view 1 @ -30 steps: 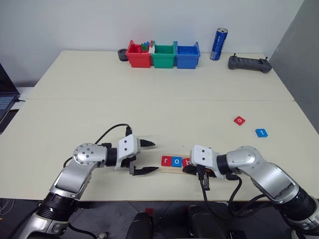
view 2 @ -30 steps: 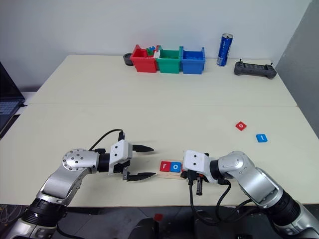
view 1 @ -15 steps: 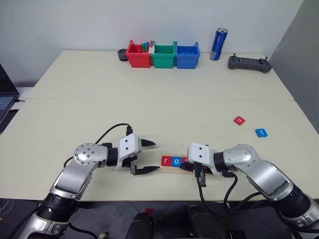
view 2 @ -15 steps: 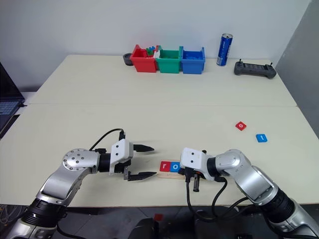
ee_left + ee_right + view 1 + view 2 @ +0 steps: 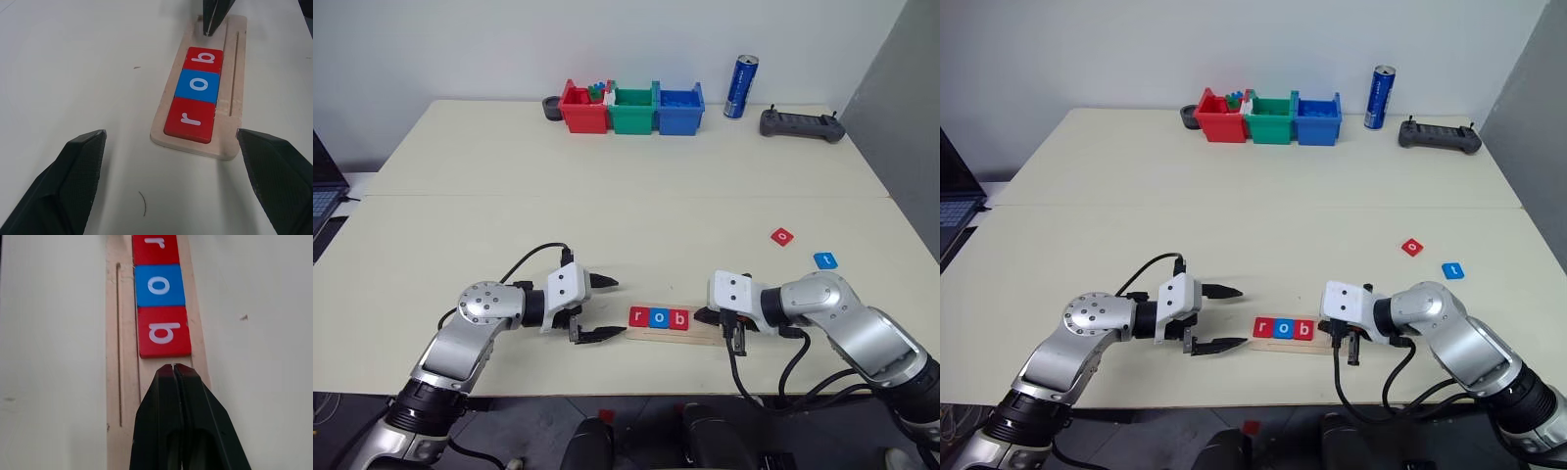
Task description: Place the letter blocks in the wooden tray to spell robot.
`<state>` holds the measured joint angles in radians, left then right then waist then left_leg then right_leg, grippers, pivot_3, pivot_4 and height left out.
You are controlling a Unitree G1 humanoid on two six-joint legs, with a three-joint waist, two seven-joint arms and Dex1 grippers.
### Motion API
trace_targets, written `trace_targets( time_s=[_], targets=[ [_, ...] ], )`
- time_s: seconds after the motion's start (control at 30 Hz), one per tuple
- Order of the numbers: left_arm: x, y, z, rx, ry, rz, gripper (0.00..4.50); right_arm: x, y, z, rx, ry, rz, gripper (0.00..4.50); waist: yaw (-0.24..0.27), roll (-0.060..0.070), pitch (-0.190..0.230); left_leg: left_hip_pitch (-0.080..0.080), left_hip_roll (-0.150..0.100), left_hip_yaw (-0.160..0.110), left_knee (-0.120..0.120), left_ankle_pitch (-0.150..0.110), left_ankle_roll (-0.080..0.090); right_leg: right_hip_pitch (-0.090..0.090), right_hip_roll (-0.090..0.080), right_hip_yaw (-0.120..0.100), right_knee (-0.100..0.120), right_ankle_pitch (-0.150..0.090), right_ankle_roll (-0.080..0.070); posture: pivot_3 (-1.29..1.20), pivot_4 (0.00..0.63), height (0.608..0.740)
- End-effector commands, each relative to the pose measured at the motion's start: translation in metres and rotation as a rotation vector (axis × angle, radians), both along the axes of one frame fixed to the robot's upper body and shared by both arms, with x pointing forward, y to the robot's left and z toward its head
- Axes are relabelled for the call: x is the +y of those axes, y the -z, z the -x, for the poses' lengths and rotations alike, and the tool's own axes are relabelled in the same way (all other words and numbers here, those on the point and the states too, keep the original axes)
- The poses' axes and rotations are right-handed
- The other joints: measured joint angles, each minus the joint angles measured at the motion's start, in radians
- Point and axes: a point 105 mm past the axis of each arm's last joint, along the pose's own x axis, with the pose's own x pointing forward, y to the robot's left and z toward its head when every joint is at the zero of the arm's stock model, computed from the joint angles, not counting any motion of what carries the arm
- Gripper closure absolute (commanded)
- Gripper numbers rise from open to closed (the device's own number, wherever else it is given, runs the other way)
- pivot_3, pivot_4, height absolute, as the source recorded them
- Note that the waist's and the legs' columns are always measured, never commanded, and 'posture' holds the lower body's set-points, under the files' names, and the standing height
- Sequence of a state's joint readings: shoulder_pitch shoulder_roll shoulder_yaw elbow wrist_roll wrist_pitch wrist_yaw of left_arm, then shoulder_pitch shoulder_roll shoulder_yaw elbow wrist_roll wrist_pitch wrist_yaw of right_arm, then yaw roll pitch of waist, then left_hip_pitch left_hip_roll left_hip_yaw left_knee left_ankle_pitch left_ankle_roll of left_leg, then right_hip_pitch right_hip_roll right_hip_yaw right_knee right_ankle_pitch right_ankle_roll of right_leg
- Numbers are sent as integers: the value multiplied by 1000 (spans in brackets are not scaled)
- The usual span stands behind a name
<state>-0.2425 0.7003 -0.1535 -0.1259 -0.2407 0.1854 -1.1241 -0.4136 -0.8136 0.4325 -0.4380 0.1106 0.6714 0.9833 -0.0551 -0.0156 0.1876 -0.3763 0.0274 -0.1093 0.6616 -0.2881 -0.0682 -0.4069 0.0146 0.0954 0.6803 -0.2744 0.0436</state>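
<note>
The wooden tray (image 5: 652,334) lies near the table's front edge with three letter blocks in a row: red r (image 5: 639,316), blue o (image 5: 658,317) and red b (image 5: 677,318). My right gripper (image 5: 699,316) is shut and empty, with its tip just past the b block over the tray's bare right end (image 5: 124,333). Left of the tray my left gripper (image 5: 610,308) stands open and holds nothing. Its fingers (image 5: 73,186) straddle the tray's left end at a distance. A red o block (image 5: 783,236) and a blue t block (image 5: 825,260) lie loose at the right.
At the back stand a red bin (image 5: 584,109), a green bin (image 5: 633,108) and a blue bin (image 5: 680,108), with a blue can (image 5: 741,86) and a black controller (image 5: 803,124) to their right. A laptop (image 5: 319,191) sits at the left edge.
My right gripper has drawn back to the right along the tray, uncovering the red b block beside the o. The left gripper has stayed still.
</note>
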Motion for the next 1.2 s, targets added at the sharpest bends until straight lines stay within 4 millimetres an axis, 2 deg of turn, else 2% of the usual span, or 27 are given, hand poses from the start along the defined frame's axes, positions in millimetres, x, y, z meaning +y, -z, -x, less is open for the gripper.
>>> trace_targets(
  time_s=[0.03, 0.3, 0.57, 0.77, 0.9, 1.03, 1.1, 1.2],
  targets=[
    [-1, -7, 1, -33, 7, 9, 0, 4, -2, -2, -35, -41, 10, 4452, 0, 0, 0, 0, 0, 0, 0, 0, 0, 0, 0, 0, 0, 0, 0, 0, 150, 740],
    [2, -4, 2, -32, -1, 8, 0, 12, 1, -3, -37, -71, 1, 4452, 0, 0, 0, 0, 0, 0, 0, 0, 0, 0, 0, 0, 0, 0, 0, 0, 150, 740],
    [4, 2, 3, -25, -2, 8, 0, 15, -4, -7, -52, -67, -16, 4452, 0, 0, 0, 0, 0, 0, 0, 0, 0, 0, 0, 0, 0, 1, -1, 0, 150, 740],
    [3, 4, 3, -25, 1, 9, 0, -6, -11, -7, -53, -56, 31, 4452, 1, 0, 0, 0, 0, 0, 0, 0, 0, 0, 0, 0, 0, 1, -1, 0, 150, 740],
    [4, 4, 1, -31, -14, 18, 0, -29, -45, -17, -93, 105, -90, 3616, 4, 0, 0, -1, 0, 0, 0, 0, 0, 0, 0, 0, 0, 1, -1, 0, 150, 740],
    [2, -1, 0, -24, -25, 53, 0, -66, -60, -44, -199, 336, -162, 2197, 5, 0, 0, 0, 0, 0, 0, 0, 0, 0, 0, 0, 0, 1, -1, 0, 150, 740],
    [1, -4, 0, -21, -26, 70, 0, -95, -68, -65, -260, 487, -243, 1429, 4, 0, 0, 0, 0, 0, 0, 0, 0, 0, 0, 0, 0, 1, -1, 0, 150, 740],
    [1, -9, 0, -17, -27, 90, 0, -116, -72, -83, -314, 577, -286, 379, 3, 0, 0, 0, 0, 1, 0, 0, 0, 0, 0, 1, 0, 1, -1, 0, 150, 740]
  ],
)
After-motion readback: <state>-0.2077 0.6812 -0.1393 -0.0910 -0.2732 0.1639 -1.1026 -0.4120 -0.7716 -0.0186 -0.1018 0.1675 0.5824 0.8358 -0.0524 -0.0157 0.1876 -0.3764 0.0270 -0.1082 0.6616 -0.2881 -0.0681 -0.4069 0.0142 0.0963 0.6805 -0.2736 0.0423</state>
